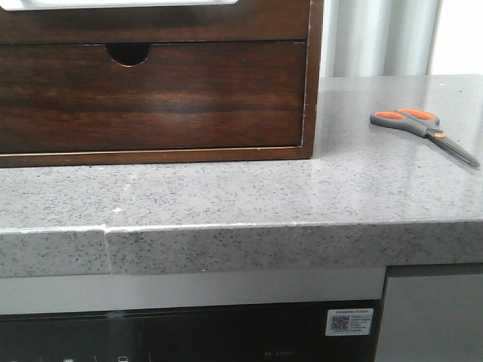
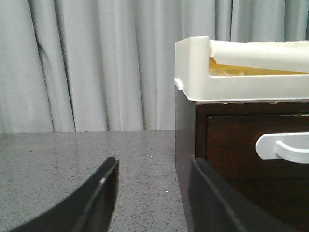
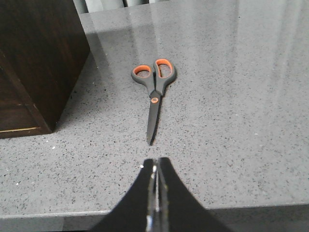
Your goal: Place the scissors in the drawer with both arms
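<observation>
Neither arm appears in the front view. Through its wrist camera, the left gripper (image 2: pixel 152 193) shows two black fingers (image 2: pixel 96 203) standing well apart, a wide gap between them, nothing held. The right gripper (image 3: pixel 157 166), seen through its own wrist camera, has its black fingers (image 3: pixel 145 193) pressed together, only a thin seam showing between the tips, nothing caught between them. The left sits level, the right tilted down toward the counter. Arm links and wrists are out of sight.
</observation>
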